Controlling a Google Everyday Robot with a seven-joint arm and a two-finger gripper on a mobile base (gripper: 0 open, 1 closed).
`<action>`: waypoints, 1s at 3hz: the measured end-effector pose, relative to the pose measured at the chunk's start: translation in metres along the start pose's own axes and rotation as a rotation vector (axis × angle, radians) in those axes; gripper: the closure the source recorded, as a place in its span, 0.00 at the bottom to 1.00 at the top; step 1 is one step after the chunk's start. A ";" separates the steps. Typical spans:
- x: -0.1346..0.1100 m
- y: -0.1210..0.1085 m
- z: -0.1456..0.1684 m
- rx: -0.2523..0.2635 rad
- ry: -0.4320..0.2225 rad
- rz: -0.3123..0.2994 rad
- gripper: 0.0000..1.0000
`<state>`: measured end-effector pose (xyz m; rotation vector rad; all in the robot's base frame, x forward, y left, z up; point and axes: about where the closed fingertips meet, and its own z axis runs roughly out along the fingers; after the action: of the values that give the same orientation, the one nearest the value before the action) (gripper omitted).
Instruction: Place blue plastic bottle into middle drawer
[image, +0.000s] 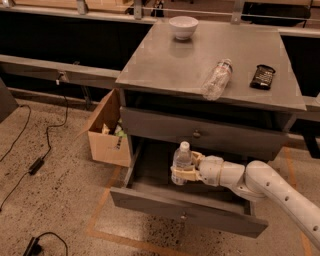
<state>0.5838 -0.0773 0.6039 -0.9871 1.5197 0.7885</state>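
Observation:
The blue plastic bottle stands upright with its white cap up, over the tray of the open middle drawer. The drawer is pulled out, with a narrow front panel and a small knob. My gripper is shut on the bottle's lower body and reaches in from the right on a white arm. The bottle's base is low inside the drawer, towards the back left of the tray. I cannot tell whether it touches the drawer floor.
Above it is a closed grey drawer with a taller front. On the cabinet top lie a small clear bottle, a white bowl and a black device. A cardboard box stands to the left. Cables lie on the floor.

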 end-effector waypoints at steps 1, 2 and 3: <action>0.004 0.002 0.003 0.002 0.007 0.000 1.00; 0.027 0.000 0.004 0.002 0.019 -0.015 1.00; 0.049 -0.005 0.010 -0.023 0.027 -0.036 1.00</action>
<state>0.5907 -0.0786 0.5542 -1.0432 1.5153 0.7716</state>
